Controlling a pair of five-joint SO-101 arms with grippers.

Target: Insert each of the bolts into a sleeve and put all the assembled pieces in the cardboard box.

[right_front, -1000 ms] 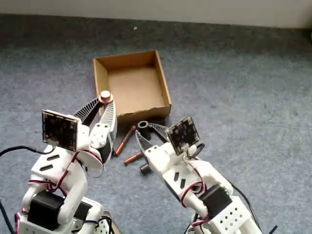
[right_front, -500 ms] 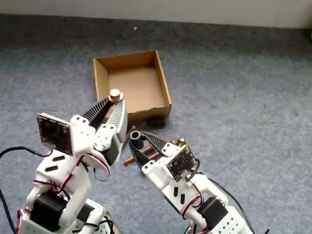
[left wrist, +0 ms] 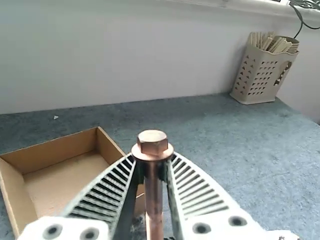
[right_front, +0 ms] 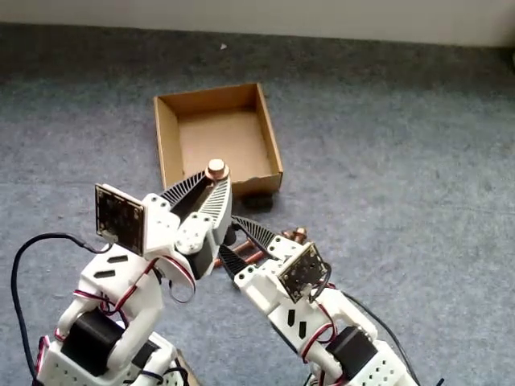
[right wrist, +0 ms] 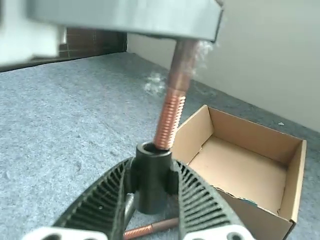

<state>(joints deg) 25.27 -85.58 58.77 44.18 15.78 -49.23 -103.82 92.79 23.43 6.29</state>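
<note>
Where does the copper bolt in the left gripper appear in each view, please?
High view: bolt head-up in the left gripper, before the cardboard box.
Left wrist view: bolt clamped between the fingers, cardboard box behind.
Right wrist view: bolt with threaded tip at the sleeve mouth; cardboard box beyond.
Shared landmark: the cardboard box.

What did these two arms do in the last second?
The left gripper, carrying its bolt, swung across toward the right gripper, which drew its black sleeve back under it; the bolt's tip now meets the sleeve's mouth. Both kept their grip; the cardboard box stayed put.
</note>
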